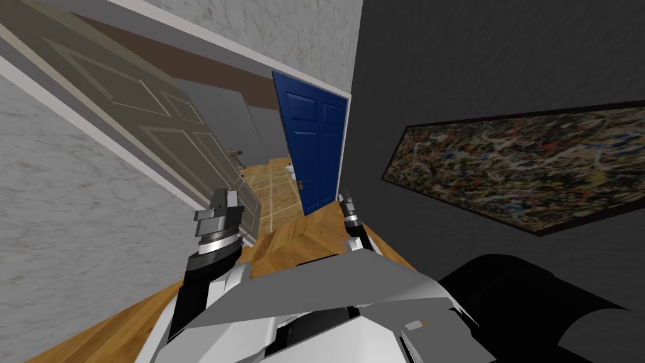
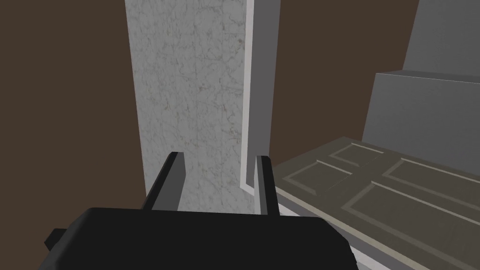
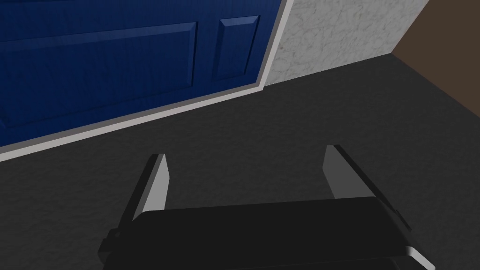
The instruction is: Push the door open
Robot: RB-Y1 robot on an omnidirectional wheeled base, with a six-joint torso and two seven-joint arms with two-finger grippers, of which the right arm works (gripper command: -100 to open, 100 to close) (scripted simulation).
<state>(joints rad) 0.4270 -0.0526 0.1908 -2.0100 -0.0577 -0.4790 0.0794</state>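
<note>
A grey-brown panelled door (image 1: 145, 120) stands swung open on my left, its leaf reaching into a tiled room. My left gripper (image 1: 222, 196) hovers by that door's hinged edge. In the left wrist view its fingers (image 2: 218, 157) are parted by a narrow gap with nothing between them, pointing at a white door frame (image 2: 248, 93), with the door leaf (image 2: 384, 197) beside them. Straight ahead is a blue panelled door (image 1: 315, 145). My right gripper (image 1: 345, 194) is open and empty near the blue door's frame, and in the right wrist view (image 3: 246, 152) it faces a dark wall below the blue door (image 3: 93, 61).
A dark wall on my right carries a long speckled painting (image 1: 523, 164). A black rounded shape (image 1: 523, 296) sits low at the right. A pale textured wall (image 1: 63, 208) closes the left. Wood floor runs to a tiled floor (image 1: 277, 189) past the doorway.
</note>
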